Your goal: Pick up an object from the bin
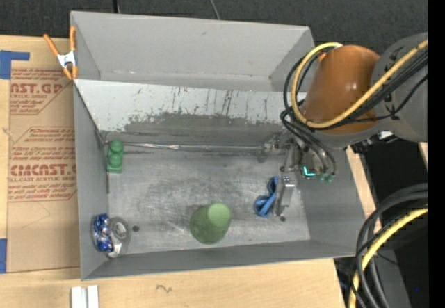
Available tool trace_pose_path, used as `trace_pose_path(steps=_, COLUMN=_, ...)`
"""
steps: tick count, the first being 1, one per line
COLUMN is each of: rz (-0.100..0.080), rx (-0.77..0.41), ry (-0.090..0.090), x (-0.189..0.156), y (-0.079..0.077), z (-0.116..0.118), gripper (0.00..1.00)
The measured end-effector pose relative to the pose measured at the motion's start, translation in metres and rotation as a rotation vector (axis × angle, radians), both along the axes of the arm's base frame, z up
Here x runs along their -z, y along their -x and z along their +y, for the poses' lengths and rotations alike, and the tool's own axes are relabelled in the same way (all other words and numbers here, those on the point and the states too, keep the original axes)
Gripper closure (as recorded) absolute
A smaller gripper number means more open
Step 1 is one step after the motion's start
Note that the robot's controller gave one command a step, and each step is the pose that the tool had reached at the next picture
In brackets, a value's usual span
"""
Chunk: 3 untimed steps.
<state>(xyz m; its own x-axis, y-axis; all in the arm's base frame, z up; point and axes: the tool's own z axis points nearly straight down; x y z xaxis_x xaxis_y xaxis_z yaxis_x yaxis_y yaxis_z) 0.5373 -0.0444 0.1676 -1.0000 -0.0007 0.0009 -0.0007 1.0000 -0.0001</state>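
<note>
Orange wrist cover [341,84] at 3 o'clock; gripper [284,197] low against blue curved piece [264,204] at its 9 o'clock, open or closed unclear. Grasp step, seemingly; next needs firm hold, straight lift.

The grey metal bin [174,185] bore on its scuffed floor a green block [115,158] by the left wall, a blue-and-silver thing [107,234] in the lower left corner (its kind unclear), a round green piece [211,222] at lower centre and a small blue piece [265,202] at the right.
</note>
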Motion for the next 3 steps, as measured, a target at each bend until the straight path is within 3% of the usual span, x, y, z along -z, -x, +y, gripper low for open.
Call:
trace_pose_path(steps=1, rz=-0.006, rx=0.132, ry=-0.001, x=0.099, y=0.016, z=-0.044, gripper=0.00)
trace_pose_path(steps=2, rz=-0.011, rx=0.129, ry=0.000, x=0.096, y=0.013, z=-0.044, gripper=1.00)
trace_pose_path(steps=3, rz=-0.009, rx=-0.110, ry=0.002, x=-0.048, y=0.025, z=-0.067, gripper=1.00)
